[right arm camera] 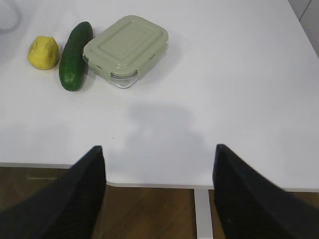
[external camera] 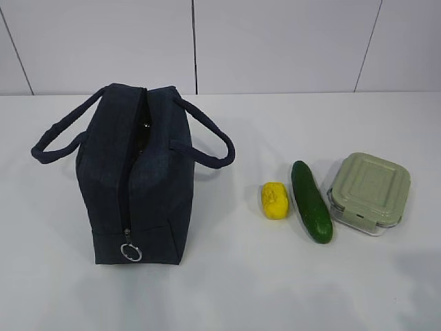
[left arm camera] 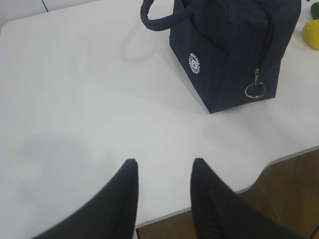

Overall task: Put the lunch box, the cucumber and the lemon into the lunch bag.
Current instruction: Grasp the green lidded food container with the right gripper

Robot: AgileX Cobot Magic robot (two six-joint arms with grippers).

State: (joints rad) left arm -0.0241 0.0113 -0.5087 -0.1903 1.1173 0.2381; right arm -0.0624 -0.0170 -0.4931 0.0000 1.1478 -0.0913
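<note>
The navy lunch bag [external camera: 134, 179] stands upright at the left of the white table, its top zipper partly open and its silver ring pull [external camera: 131, 252] hanging at the front; it also shows in the left wrist view [left arm camera: 234, 50]. To its right lie the yellow lemon [external camera: 274, 200], the dark green cucumber [external camera: 311, 201] and the lunch box [external camera: 368, 191] with its sage lid, side by side. They show in the right wrist view too: lemon [right arm camera: 43, 53], cucumber [right arm camera: 75, 56], lunch box [right arm camera: 126, 49]. My left gripper [left arm camera: 164, 164] is open and empty over the table's front edge. My right gripper [right arm camera: 159, 149] is open and empty, well short of the lunch box.
The table's front edge [right arm camera: 149, 184] runs under both grippers, with brown floor [left arm camera: 279, 189] below it. A white panelled wall [external camera: 275, 41] stands behind the table. Neither arm shows in the exterior view.
</note>
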